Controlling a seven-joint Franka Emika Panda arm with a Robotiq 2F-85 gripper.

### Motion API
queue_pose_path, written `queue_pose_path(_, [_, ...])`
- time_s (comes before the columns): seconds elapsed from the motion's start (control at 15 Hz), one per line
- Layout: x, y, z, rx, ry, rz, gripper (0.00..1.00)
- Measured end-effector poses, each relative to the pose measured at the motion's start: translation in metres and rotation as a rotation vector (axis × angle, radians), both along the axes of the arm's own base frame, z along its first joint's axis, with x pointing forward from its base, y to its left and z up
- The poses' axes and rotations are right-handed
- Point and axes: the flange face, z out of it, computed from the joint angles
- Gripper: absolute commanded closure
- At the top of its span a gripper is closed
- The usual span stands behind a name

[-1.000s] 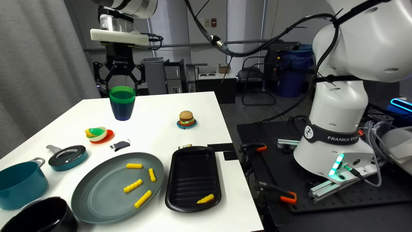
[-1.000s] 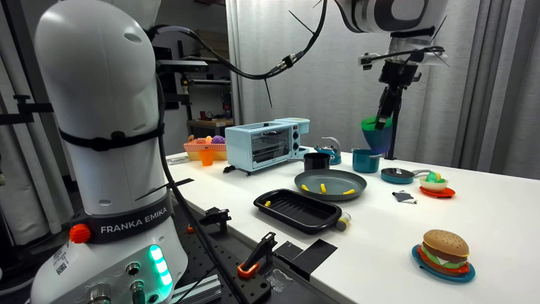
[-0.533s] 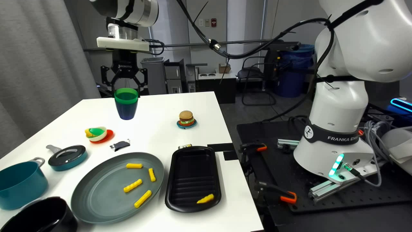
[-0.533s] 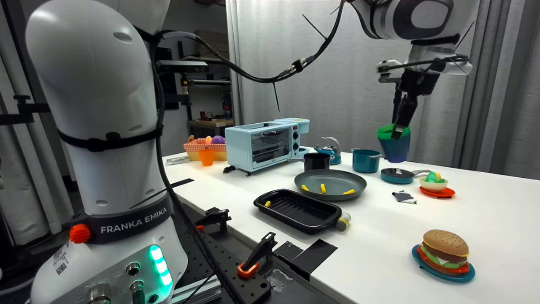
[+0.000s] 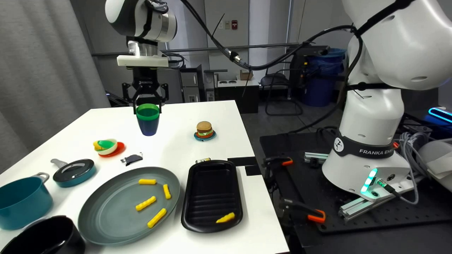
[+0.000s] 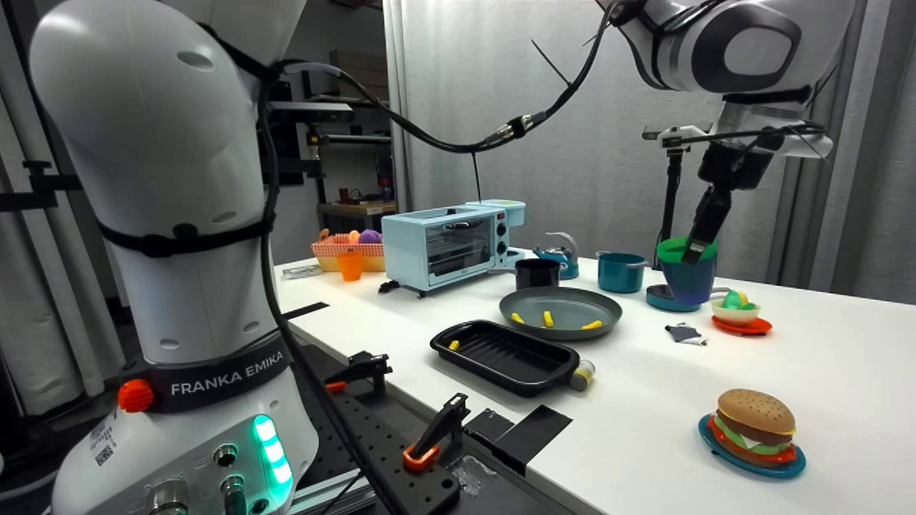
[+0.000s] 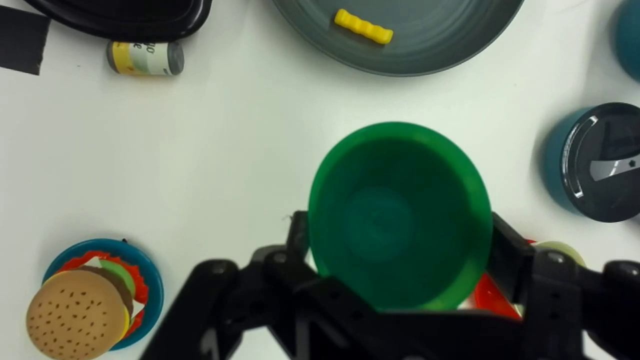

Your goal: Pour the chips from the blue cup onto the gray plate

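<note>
My gripper (image 5: 147, 109) is shut on the blue cup (image 5: 148, 124), which has a green rim and inside and a blue lower part. The cup (image 6: 688, 279) hangs above the table, tilted slightly, mouth up. In the wrist view the fingers (image 7: 400, 230) press on both sides of the cup (image 7: 395, 215), and no chips show inside. Several yellow chips (image 5: 146, 203) lie on the gray plate (image 5: 113, 208); one also shows in the wrist view (image 7: 363, 26). One more chip (image 5: 225, 217) lies in the black tray. The cup is off to the side of the plate (image 7: 430, 47).
The black tray (image 5: 212, 187) stands beside the plate, with a small can (image 7: 145, 58) at its end. A toy burger (image 6: 755, 422) sits on a blue saucer. A bowl on a red plate (image 6: 741, 327), a lidded pan (image 5: 75, 173), pots (image 5: 24, 201) and a toaster oven (image 6: 451, 247) stand around.
My gripper has moved down and to the right in both exterior views, carrying the cup away from the plate's side and lower. The chips and plate have not moved.
</note>
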Motion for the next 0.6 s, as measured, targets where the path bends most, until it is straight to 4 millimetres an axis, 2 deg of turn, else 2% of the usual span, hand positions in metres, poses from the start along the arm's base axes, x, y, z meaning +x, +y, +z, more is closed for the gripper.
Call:
queue_pose_path(0.33, [0.005,-0.008,-0.031,0.001,0.036,-0.005,0.43])
queue_pose_path(0.6, [0.013,-0.011,-0.046,-0.004,0.048,-0.005,0.43])
